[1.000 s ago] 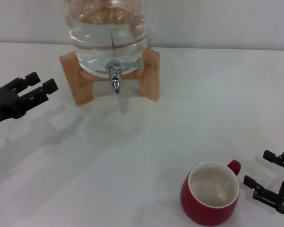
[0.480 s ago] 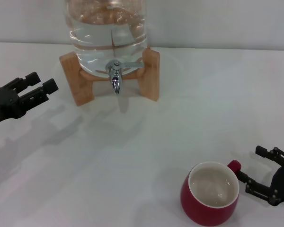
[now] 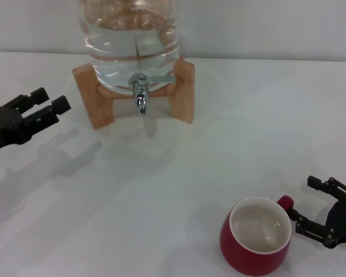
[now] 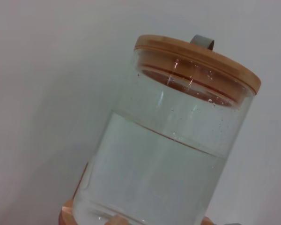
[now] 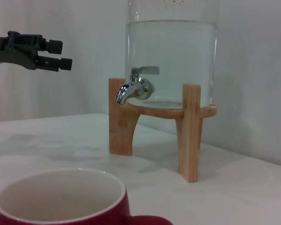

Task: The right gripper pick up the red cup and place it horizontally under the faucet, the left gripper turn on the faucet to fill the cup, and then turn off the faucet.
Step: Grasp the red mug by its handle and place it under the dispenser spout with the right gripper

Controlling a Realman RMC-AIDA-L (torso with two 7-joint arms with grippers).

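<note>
The red cup (image 3: 255, 236) stands upright near the table's front right, white inside, its small handle (image 3: 285, 202) pointing back right. My right gripper (image 3: 303, 203) is open, with its fingers on either side of that handle, low over the table. In the right wrist view the red cup (image 5: 61, 199) fills the near edge. The chrome faucet (image 3: 140, 92) sticks out of the glass water jar (image 3: 132, 40) on its wooden stand (image 3: 184, 92) at the back; its lever lies sideways. My left gripper (image 3: 46, 105) hovers open at the left, apart from the faucet (image 5: 136, 86).
The left gripper (image 5: 54, 55) shows far off in the right wrist view. The water jar (image 4: 168, 154), about two thirds full under a wooden lid (image 4: 199, 61), fills the left wrist view. White table (image 3: 173, 173) spreads between stand and cup.
My right gripper has moved left toward the cup, and its fingers now straddle the handle. The cup, the faucet and the left gripper have stayed put.
</note>
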